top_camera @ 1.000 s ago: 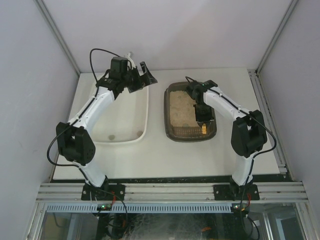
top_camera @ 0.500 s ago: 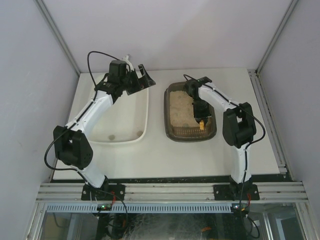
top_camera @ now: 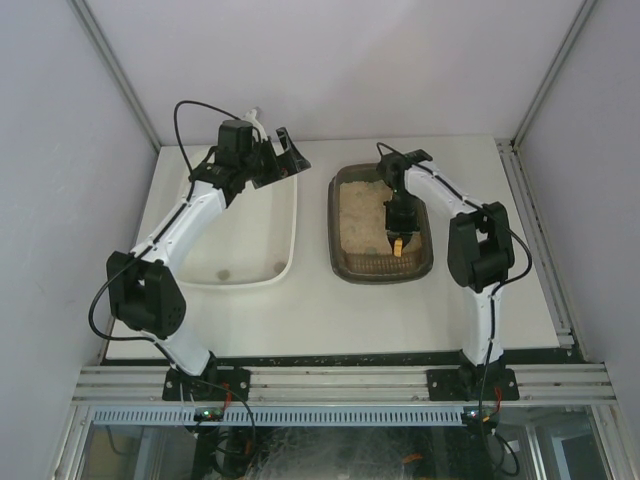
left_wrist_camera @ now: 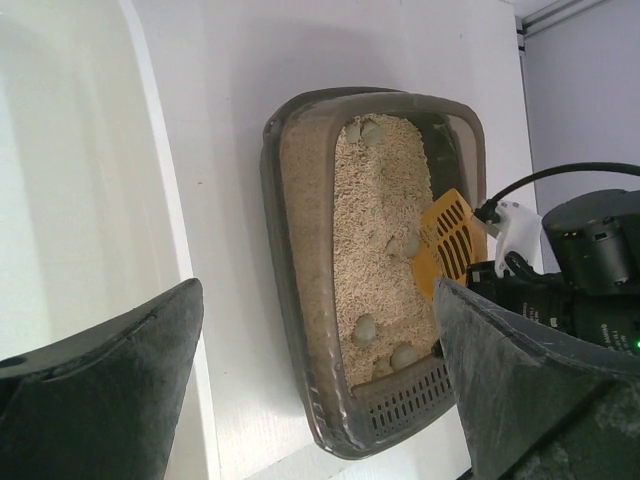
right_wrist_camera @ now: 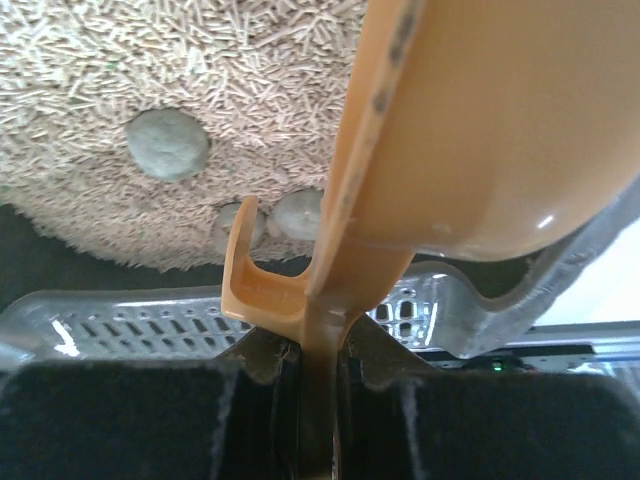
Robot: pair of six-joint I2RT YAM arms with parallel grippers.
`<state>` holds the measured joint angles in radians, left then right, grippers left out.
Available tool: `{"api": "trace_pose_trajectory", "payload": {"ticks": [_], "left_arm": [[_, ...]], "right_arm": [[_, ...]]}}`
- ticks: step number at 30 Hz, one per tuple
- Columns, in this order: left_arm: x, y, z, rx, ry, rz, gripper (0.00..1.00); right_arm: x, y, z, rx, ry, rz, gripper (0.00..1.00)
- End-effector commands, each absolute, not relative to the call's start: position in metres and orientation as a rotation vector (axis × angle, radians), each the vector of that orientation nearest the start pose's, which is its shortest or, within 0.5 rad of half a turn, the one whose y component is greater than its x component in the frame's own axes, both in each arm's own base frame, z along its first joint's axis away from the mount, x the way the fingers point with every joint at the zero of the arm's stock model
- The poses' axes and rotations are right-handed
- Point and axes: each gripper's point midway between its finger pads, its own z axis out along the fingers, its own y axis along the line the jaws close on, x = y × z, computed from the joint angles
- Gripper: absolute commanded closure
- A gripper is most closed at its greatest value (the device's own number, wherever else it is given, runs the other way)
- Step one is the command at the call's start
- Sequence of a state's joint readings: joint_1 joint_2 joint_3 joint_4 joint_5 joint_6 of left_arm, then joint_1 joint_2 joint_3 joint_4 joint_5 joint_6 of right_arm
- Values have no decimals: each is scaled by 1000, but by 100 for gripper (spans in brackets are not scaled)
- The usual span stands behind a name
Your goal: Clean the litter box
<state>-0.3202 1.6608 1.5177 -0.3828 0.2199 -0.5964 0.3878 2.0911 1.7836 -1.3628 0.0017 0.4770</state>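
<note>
**Two arms, one scoop in the litter**

Top view: your dark brown-grey rounded plastic litter box (top_camera: 335,235) sits on the white table (top_camera: 320,310), just right of the white rectangular plastic tub (top_camera: 250,240). Your left gripper (top_camera: 288,155) hangs over the tub's far right corner. Your right gripper (top_camera: 398,238) is down inside the litter box.

Left wrist view: your jaws stand wide apart, holding nothing. The slotted orange plastic scoop (left_wrist_camera: 450,240) is held upright at the beige litter.

Right wrist view: your fingers (right_wrist_camera: 150,420) pinch the scoop's handle tightly, with grey rounded clumps (right_wrist_camera: 168,143) just beside it.
</note>
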Motion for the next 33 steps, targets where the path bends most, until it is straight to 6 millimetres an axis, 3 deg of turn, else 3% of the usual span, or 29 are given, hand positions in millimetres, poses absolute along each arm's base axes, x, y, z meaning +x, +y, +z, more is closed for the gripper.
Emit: {"api": "trace_pose_trajectory", "payload": {"ticks": [1,6,14,18,21,29,33], "left_arm": [[445,-206,257,-136,2133,-736,0],[447,-204,255,-131,2133,-719,0],[450,-201,251,-120,2135,-683,0],[451,-201,248,-105,2141,-677,0],[449,-200,248,-77,2149,-660,0],[430,-203,241,158,2183,-646,0],[414,-208,232,296,2217,-674,0]], "right_arm": [[322,194,91,126,3210,429,100],[335,188,92,167,3159,546,100],[353,199,95,198,2975,945,100],[358,202,93,196,2915,1028,100],[356,201,98,214,2891,1060,100],[328,197,141,205,2753,1094,100],[312,197,139,179,2740,1132,100]]}}
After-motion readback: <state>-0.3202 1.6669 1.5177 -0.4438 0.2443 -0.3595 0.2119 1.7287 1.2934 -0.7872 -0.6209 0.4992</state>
